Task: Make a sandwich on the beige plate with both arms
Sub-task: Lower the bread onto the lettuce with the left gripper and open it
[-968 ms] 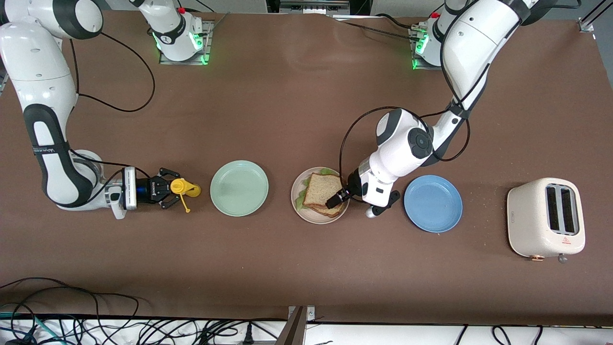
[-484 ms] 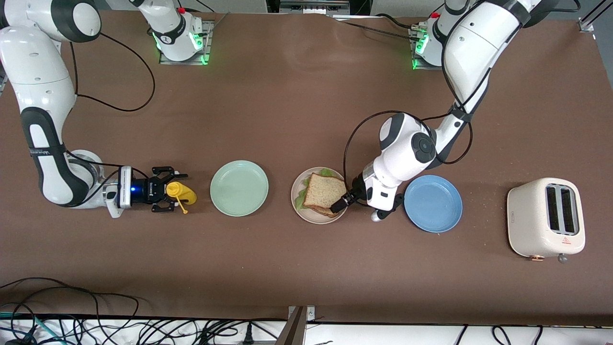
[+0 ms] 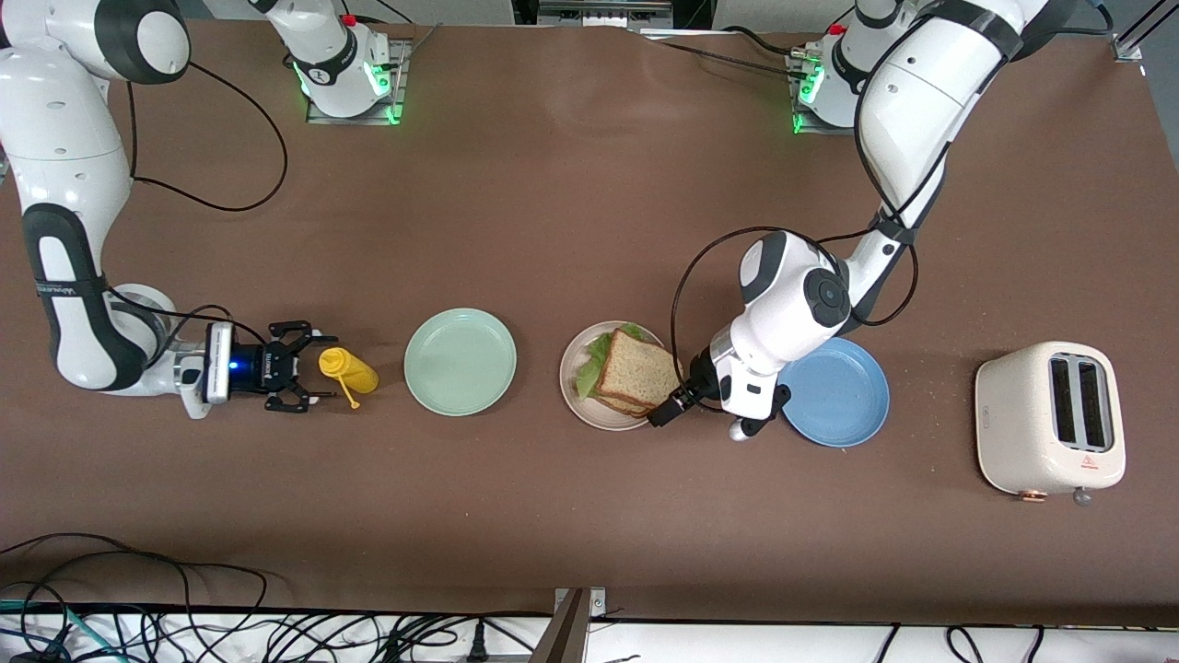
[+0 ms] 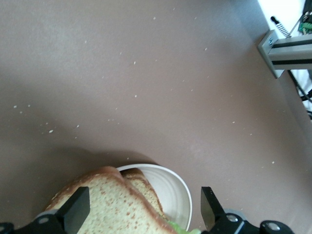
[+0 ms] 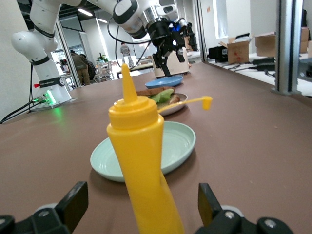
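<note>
Bench: brown, fills the frame, crumbs scattered.

Toaster: cream, lower right of frame; not involved.

Mint-green plate left of centre and blue plate right of centre: both bare.

Beige plate: centre of frame, between those two.

Sandwich: assembled on the beige plate, top slice skewed over the lower one, lettuce showing at the upper-left edge. Judged light, soft, easily crushed; layers loose and liable to slide. Best taken gently across the crust edges, or left alone and moved by the plate rim.

Mustard bottle: yellow, standing free at centre-left, cap dangling.

Left pincer: just off the plate's lower-right rim, jaws wide apart, holding nothing.

Right pincer: beside the bottle, jaws spread, clear of it.
</note>
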{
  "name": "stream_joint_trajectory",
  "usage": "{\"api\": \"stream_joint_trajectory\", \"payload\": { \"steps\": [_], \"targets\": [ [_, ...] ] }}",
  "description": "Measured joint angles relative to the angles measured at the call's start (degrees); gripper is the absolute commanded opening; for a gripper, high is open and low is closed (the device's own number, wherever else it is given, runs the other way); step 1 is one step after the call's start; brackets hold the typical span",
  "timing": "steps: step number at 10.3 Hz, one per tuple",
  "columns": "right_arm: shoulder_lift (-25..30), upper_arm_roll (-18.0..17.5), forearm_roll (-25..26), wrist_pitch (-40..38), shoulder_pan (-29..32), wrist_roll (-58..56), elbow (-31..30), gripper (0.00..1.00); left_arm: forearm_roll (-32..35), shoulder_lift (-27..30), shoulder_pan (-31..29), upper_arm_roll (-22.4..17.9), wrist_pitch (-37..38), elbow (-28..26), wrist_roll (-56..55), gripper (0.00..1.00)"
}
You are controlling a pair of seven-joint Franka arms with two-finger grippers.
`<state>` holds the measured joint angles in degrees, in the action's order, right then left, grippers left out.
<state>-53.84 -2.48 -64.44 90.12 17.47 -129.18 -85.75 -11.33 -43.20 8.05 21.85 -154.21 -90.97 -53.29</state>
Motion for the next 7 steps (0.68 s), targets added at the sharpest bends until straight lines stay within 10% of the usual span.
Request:
{"api": "stream_joint_trajectory", "payload": {
  "steps": [7],
  "targets": [
    [3.52, 3.57, 6.82, -5.29, 0.05, 31.68, 11.17, 1.00, 8.63, 8.50, -4.33, -2.32, 16.41, 5.19, 4.52, 1.00]
  ]
}}
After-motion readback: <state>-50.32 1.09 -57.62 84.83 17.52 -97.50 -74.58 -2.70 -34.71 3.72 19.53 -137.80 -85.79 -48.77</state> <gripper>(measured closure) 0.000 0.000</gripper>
